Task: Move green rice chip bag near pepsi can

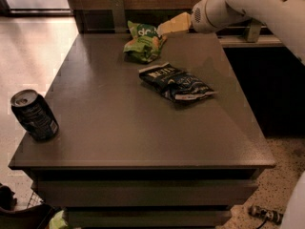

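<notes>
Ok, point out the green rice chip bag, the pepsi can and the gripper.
green rice chip bag [142,46]: camera view, middle of its front.
pepsi can [35,118]: camera view, its side wall.
gripper [164,28]: camera view, its tip, close beside the bag.
</notes>
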Controlling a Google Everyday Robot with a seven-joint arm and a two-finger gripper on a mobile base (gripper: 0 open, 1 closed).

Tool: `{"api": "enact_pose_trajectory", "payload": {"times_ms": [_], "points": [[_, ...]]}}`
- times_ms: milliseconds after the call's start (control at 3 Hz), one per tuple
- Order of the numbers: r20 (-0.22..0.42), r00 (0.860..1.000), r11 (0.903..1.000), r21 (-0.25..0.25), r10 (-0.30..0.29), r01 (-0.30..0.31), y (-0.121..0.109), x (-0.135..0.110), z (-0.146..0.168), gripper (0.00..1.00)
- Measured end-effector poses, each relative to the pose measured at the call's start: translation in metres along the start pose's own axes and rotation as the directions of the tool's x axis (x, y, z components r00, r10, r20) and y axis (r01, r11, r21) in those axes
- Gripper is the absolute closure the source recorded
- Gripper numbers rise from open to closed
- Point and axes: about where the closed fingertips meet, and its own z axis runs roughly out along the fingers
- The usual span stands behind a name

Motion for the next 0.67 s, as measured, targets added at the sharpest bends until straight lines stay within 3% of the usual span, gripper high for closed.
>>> {"api": "enact_pose_trajectory", "payload": {"times_ms": [333, 667], "points": [[0.021, 0.998, 0.9962, 0.063, 0.059, -0.061, 0.011, -0.028, 0.058, 0.0], [0.03, 0.992, 0.9882, 0.092, 0.12, -0.122, 0.022, -0.045, 0.103, 0.0]]}}
